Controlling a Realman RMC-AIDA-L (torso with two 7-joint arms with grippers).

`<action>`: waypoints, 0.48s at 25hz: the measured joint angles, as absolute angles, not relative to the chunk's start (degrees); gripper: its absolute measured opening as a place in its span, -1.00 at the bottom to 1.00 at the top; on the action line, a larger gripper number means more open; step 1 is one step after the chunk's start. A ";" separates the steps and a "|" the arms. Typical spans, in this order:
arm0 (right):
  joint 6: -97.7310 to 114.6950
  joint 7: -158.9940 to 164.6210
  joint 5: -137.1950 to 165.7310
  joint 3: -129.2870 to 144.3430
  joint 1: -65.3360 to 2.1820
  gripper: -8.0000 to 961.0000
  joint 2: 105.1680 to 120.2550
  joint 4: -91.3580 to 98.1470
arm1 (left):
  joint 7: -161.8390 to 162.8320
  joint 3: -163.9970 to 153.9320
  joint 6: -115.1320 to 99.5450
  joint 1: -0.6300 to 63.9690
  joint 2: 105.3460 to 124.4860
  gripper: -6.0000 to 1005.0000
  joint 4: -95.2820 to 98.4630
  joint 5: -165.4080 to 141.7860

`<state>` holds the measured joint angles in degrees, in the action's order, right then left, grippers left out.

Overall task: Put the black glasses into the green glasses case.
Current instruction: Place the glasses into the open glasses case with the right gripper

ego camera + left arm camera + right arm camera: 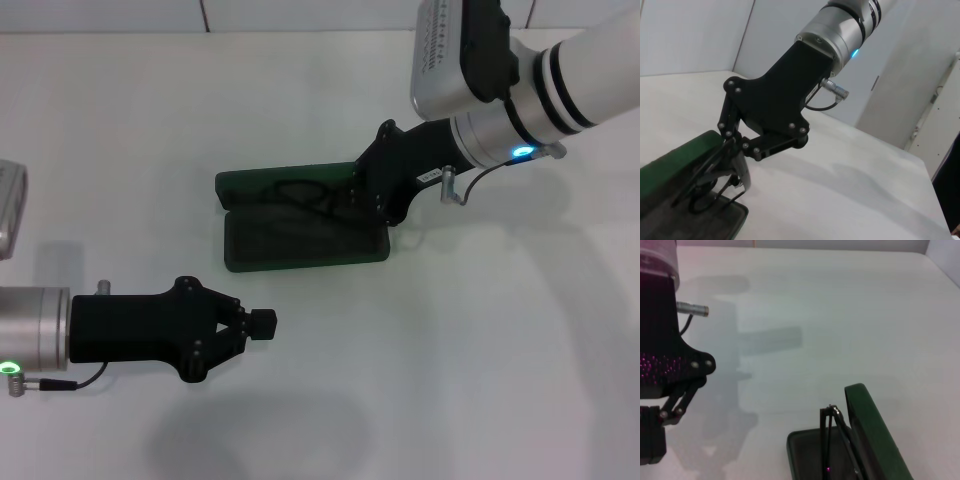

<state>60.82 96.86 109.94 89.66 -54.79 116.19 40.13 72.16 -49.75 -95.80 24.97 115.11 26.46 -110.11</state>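
Note:
The green glasses case (300, 250) lies open mid-table, its lid standing along the far side. The black glasses (295, 192) rest inside, leaning against the lid. My right gripper (365, 200) is down at the case's right end, and in the left wrist view (737, 167) its fingers are pinched together at the end of the glasses (702, 187). The right wrist view shows the thin temple arms (829, 440) rising beside the green lid (872, 435). My left gripper (262, 323) is shut and empty, hovering in front of the case to its left.
A grey part of my left arm shows at the head view's left edge. The left gripper also shows in the right wrist view (652, 445). A white table surface surrounds the case on all sides.

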 joint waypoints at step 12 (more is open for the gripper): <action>59.11 96.95 108.72 91.50 -54.85 -0.70 116.19 40.44 | 72.16 -49.74 -95.80 25.09 115.14 -0.97 26.33 -110.01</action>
<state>59.11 96.95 108.72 91.50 -54.85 116.19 40.44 72.16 -49.74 -95.80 25.09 115.14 26.33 -110.01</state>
